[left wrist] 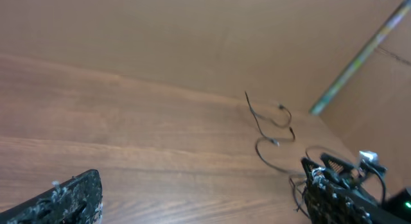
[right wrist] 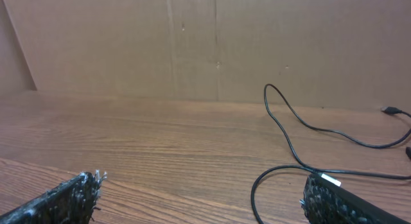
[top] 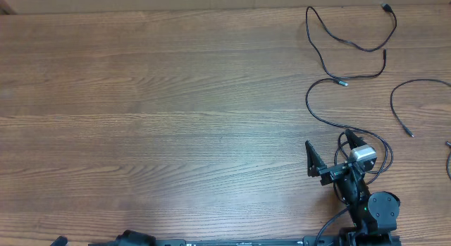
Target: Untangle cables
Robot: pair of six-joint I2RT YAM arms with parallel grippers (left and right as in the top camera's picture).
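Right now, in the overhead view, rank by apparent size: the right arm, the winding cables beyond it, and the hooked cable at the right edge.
1. right arm and winding cables: similar span, so no ranking between them; the arm is bulkier.
2. hooked cable: smallest as seen, though it runs out of frame.

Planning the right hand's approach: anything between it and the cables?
Nothing visible. The right hand is open above the table, and the nearest cable curves across the wood just ahead of its fingers. No other object lies between them.
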